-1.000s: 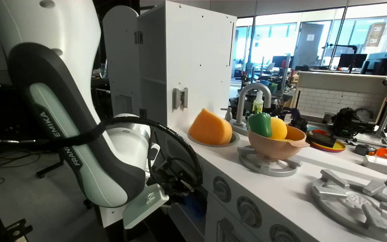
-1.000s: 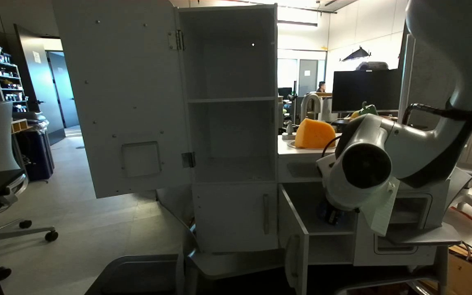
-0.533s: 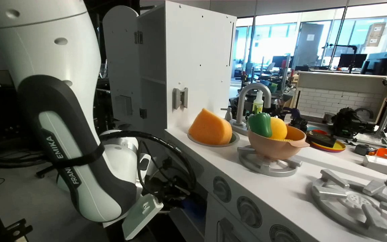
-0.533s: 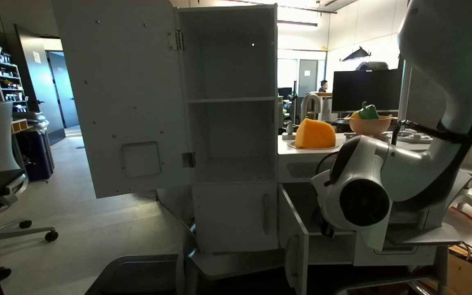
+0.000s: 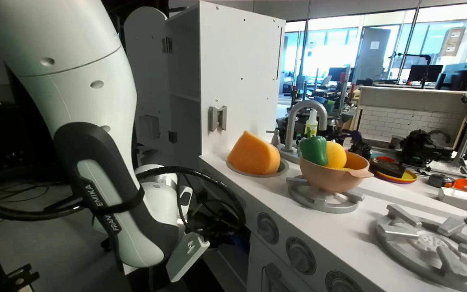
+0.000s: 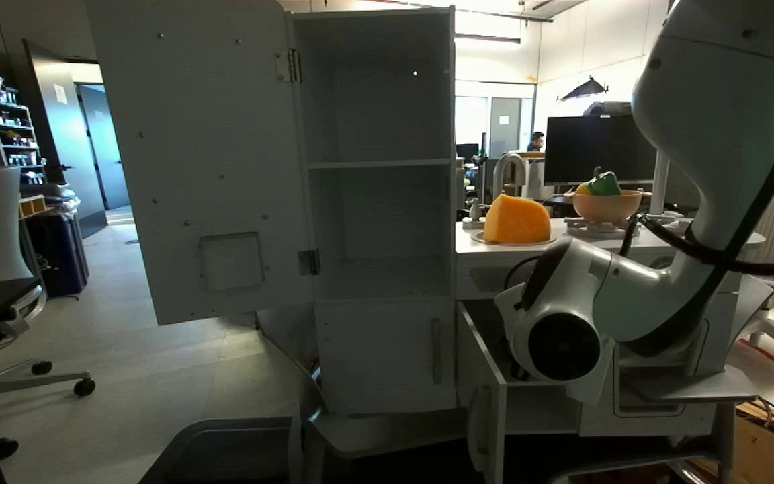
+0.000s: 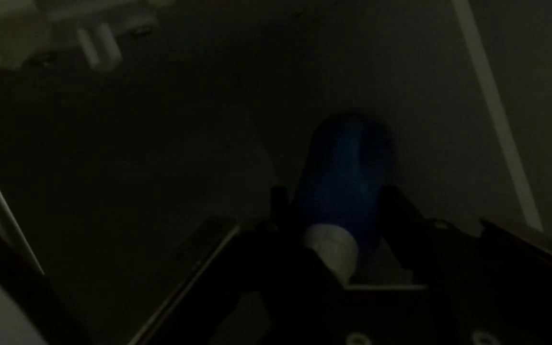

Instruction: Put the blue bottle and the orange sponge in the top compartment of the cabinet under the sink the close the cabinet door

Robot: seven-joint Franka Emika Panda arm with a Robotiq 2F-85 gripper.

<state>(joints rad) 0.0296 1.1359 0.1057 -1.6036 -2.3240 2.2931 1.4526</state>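
Apparently the gripper (image 7: 335, 192) is clamped on the blue bottle (image 7: 345, 172) inside the cabinet (image 6: 541, 408), probably in its top compartment (image 6: 486, 321); the long axis runs away from the gripper, white cap (image 7: 332, 245) nearest, so release likely hinges on the base finding support.

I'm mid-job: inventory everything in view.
blue bottle: 1, blue and white, in gripper
orange sponge: 1, orange, in sink
sink: 1, grey, in countertop
faucet: 1, grey, beside sink
cabinet: 1, white, under sink
cabinet door: 1, white, on cabinet, open
tall cupboard: 1, white, beside sink
burners: 2, grey, on countertop
bowl: 1, peach, on one burner
toy pepper: 1, green, in bowl
round fruit: 1, yellow, in bowl
knobs: 3, grey, below countertop
person: 1, dark-haired, background
room clutter: uncounted, mixed, surrounding
gripper: 1, black, at cabinet opening
Franka arm: 1, mostly white, in front of cabinet
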